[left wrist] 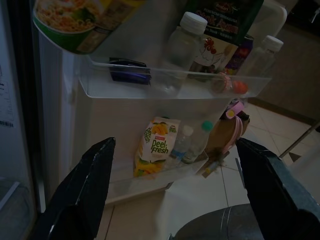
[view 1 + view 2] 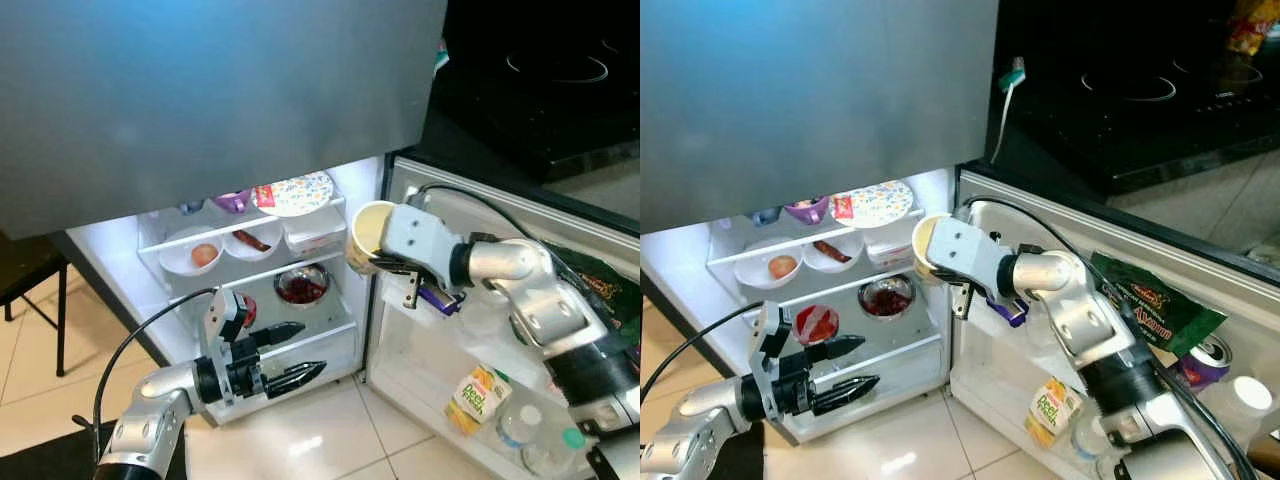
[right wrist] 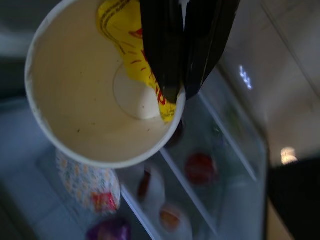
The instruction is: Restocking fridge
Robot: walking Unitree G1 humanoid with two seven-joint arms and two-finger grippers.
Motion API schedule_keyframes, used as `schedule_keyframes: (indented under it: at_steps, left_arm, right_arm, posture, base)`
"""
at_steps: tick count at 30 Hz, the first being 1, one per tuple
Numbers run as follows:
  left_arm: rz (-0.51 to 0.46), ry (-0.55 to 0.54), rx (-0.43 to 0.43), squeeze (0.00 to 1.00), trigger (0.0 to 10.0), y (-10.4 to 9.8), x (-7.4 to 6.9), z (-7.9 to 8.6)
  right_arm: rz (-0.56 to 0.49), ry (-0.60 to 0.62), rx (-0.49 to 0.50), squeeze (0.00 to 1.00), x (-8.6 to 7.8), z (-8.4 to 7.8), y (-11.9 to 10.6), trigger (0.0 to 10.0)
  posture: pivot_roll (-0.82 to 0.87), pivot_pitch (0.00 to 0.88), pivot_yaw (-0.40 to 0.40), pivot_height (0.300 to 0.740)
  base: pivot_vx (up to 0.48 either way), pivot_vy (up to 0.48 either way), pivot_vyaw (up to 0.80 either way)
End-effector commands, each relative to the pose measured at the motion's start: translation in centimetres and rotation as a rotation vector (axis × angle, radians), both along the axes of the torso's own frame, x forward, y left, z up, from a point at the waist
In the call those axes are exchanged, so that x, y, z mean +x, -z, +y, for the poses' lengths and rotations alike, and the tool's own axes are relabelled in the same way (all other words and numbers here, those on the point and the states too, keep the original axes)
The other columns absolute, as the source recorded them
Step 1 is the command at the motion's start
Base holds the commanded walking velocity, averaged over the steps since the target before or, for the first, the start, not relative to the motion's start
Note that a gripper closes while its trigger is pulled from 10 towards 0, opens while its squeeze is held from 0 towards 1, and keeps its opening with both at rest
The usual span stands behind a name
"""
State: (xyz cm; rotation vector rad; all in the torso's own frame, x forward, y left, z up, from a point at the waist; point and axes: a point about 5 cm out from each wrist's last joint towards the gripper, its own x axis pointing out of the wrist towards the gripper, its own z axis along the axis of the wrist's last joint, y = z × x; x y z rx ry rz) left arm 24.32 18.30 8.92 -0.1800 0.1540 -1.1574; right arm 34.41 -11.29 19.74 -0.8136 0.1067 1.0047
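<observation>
— So where's the noodle cup (image 2: 368,236) right now?

— Up in the right end effector (image 3: 177,95). Its two black fingers pinch the cup's rim close together, one inside and one outside, and the cup hangs in front of the open fridge (image 2: 150,285), just beside the right edge of the upper shelf. The right wrist view looks straight into it — pale inside, with a yellow printed flap folded down against the wall.

— And the left end effector (image 2: 300,352)?

— Low down in front of the bottom of the fridge, fingers spread wide with nothing between them. Its wrist view looks toward the fridge door (image 2: 480,215).

— What's already inside?

— On the upper shelf, a white bowl holding a peach-coloured fruit (image 2: 204,254) and a second white bowl beside it with a dark red piece of food (image 2: 252,240). Above them sit a purple cup (image 2: 234,201) and a patterned paper plate (image 2: 297,193). One shelf down there's a metal bowl of red fruit (image 2: 302,287).

— The door?

— Its lower bin carries a Peel Fresh juice pack (image 2: 476,396) and clear bottles (image 2: 518,426); the bin above has a small dark blue packet (image 1: 129,70) and a white-capped bottle (image 1: 182,45).
</observation>
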Motion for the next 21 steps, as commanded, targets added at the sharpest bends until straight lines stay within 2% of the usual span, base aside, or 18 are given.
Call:
schedule_keyframes:
  at_steps: [1, 3, 4, 5, 9, 14, 15, 20, 21]
  left_arm:
    - [-0.014, -0.002, 0.044, 0.00, 10.0, -0.2, -0.3, 0.6]
    - [-0.014, -0.002, 0.044, 0.00, 10.0, -0.2, -0.3, 0.6]
    - [-0.016, -0.002, 0.045, 0.00, 10.0, -0.3, -0.4, 0.6]
    - [-0.016, -0.002, 0.045, 0.00, 10.0, -0.3, -0.4, 0.6]
    - [-0.016, -0.001, 0.047, 0.00, 10.0, -0.4, -0.6, 0.6]
    - [-0.015, 0.000, 0.048, 0.00, 10.0, -0.4, -0.7, 0.6]
    - [-0.015, 0.003, 0.047, 0.00, 10.0, -0.4, -0.7, 0.5]
    - [-0.014, 0.004, 0.046, 0.00, 10.0, -0.4, -0.7, 0.5]
    - [-0.016, 0.006, 0.046, 0.00, 10.0, -0.5, -0.7, 0.5]
  right_arm:
    - [-0.008, 0.003, -0.062, 0.00, 0.6, -0.2, 0.1, 10.0]
    - [-0.008, 0.003, -0.062, 0.00, 0.6, -0.2, 0.1, 10.0]
    - [0.018, -0.012, -0.147, 0.00, 0.9, -0.6, 0.0, 10.0]
    - [0.018, -0.012, -0.147, 0.00, 0.9, -0.6, 0.0, 10.0]
    - [0.038, -0.024, -0.264, 0.00, 1.7, -1.5, -1.0, 10.0]
    - [0.063, -0.017, -0.307, 0.00, 2.0, -2.2, -1.2, 10.0]
    - [0.077, 0.006, -0.334, 0.00, 2.4, -2.8, -1.3, 10.0]
    - [0.081, 0.012, -0.342, 0.00, 2.5, -3.0, -1.4, 10.0]
    - [0.103, 0.047, -0.380, 0.00, 2.7, -4.0, -1.1, 10.0]
  posture:
    - [-0.02, 0.000, -0.022, 0.740]
    - [-0.02, 0.000, -0.022, 0.740]
    - [-0.02, 0.000, -0.028, 0.740]
    - [-0.02, 0.000, -0.028, 0.740]
    - [-0.02, 0.000, -0.033, 0.740]
    - [-0.02, 0.000, -0.034, 0.740]
    - [-0.02, 0.000, -0.034, 0.740]
    - [-0.02, 0.000, -0.034, 0.740]
    - [-0.02, 0.000, -0.031, 0.740]
  base:
    - [0.000, 0.000, 0.00]
    - [0.000, 0.000, 0.00]
    - [0.000, 0.000, 0.00]
    - [0.000, 0.000, 0.00]
    - [0.000, 0.000, 0.00]
    - [0.000, 0.000, 0.00]
    - [0.000, 0.000, 0.00]
    - [0.000, 0.000, 0.00]
    - [0.000, 0.000, 0.00]
